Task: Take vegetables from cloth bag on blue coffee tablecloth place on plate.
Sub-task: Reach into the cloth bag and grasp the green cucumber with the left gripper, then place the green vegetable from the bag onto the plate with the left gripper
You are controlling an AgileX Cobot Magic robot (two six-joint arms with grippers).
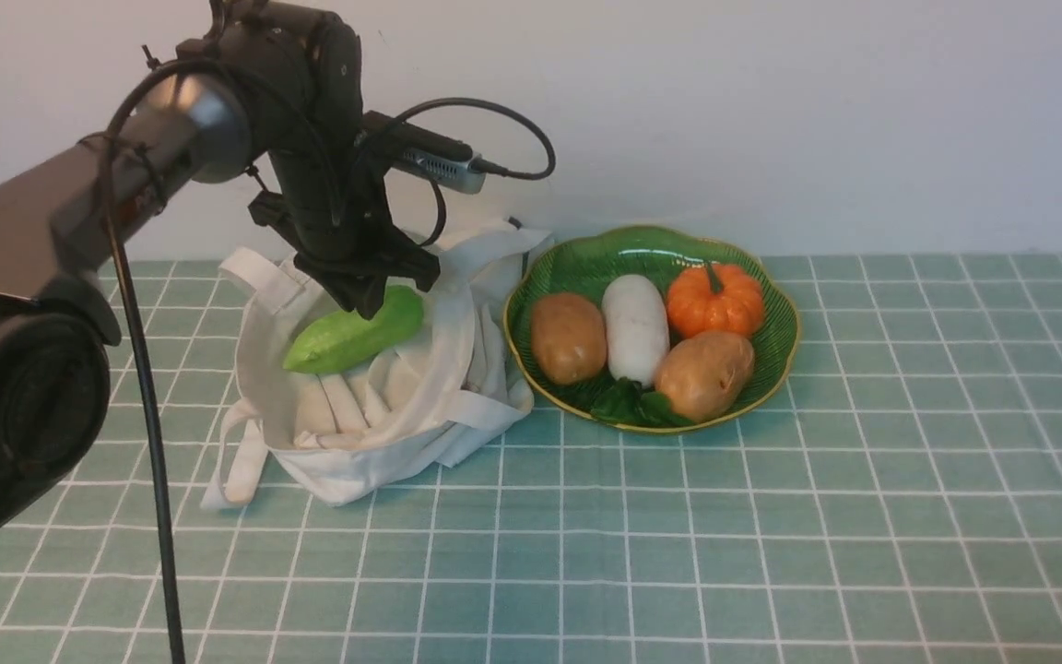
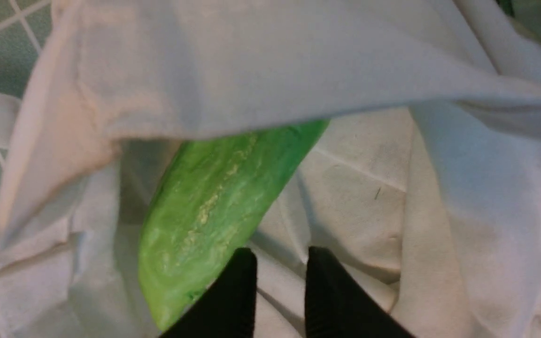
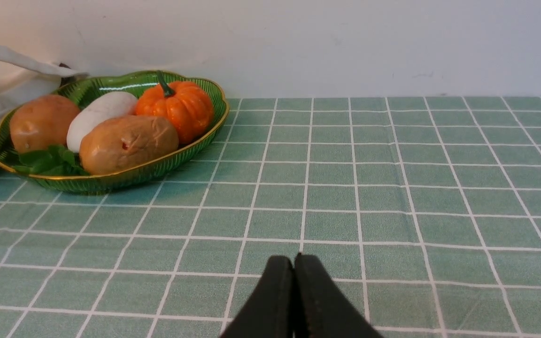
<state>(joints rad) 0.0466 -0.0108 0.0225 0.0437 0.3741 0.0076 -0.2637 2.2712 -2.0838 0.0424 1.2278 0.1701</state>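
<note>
A: Done yet?
B: No. Seeing green vegetable point(image 1: 356, 337) inside cloth bag point(image 1: 374, 443), left of plate point(image 1: 791, 323). Marking left claw point(image 2: 280, 256) slightly parted beside it, gripping nothing; right claw point(image 3: 294, 263) shut, empty. Needs grasp, transfer.

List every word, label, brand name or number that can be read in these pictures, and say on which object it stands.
No text can be read in any view.
The cloth bag, the plate and the green cucumber are plain. The tablecloth shows only white grid lines.
</note>
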